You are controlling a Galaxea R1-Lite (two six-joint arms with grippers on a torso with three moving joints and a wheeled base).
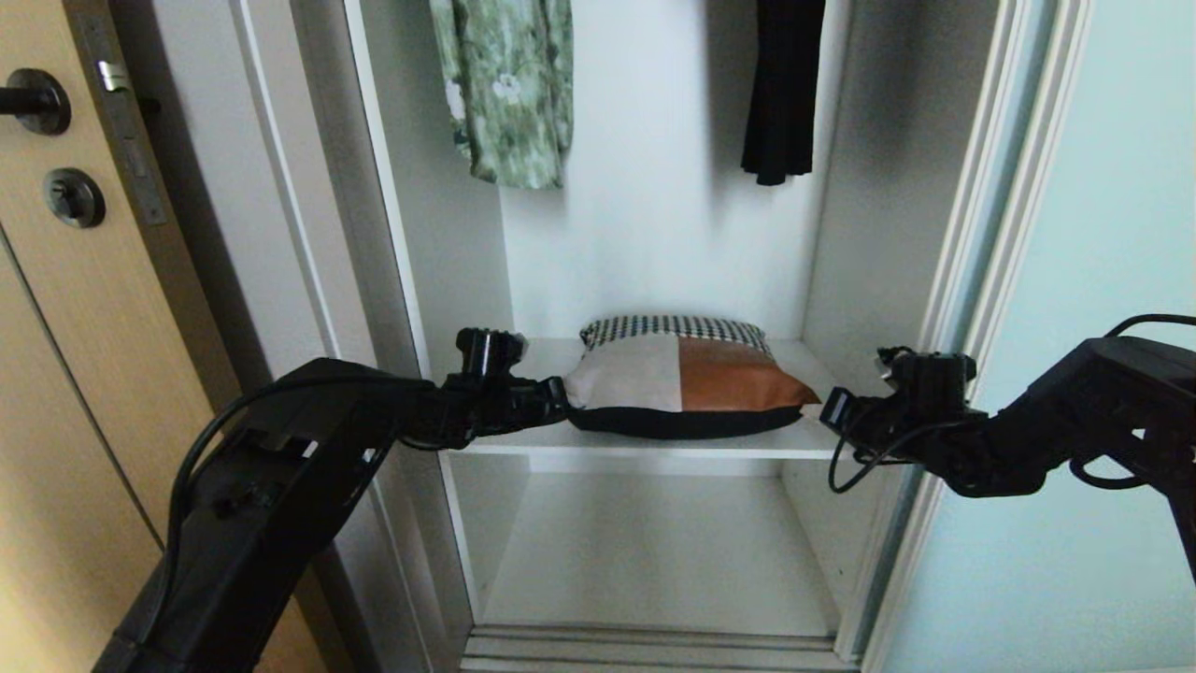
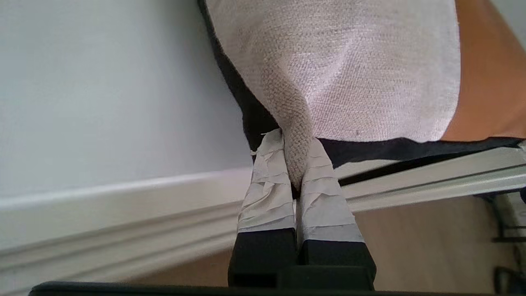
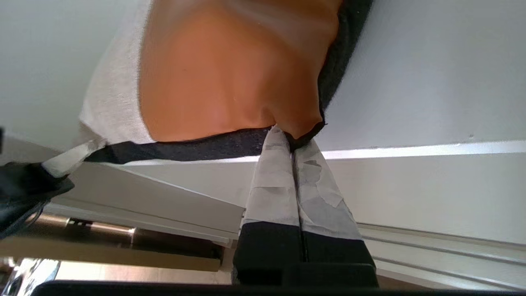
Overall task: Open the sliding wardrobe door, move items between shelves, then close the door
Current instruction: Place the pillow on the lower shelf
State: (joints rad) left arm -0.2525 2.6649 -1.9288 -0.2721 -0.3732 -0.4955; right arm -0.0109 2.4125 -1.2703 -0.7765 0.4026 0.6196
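Note:
The item is one soft cushion of off-white, rust-orange, black and checked pieces, lying on the upper shelf (image 1: 654, 445) of the open wardrobe. My left gripper (image 1: 559, 400) is shut on the cushion's left corner; the left wrist view shows its taped fingers (image 2: 267, 185) pinching a fold of off-white cloth (image 2: 349, 74). My right gripper (image 1: 828, 408) is shut on the right corner, its tips (image 3: 289, 137) clamping the orange and black edge (image 3: 226, 74). The sliding wardrobe door (image 1: 1103, 280) stands pushed to the right.
A green floral garment (image 1: 509, 84) and a long black garment (image 1: 783, 84) hang above the shelf. A lower shelf (image 1: 654, 551) lies beneath, with the door track at its front. A tan wooden door (image 1: 56, 374) with a lock plate is at the left.

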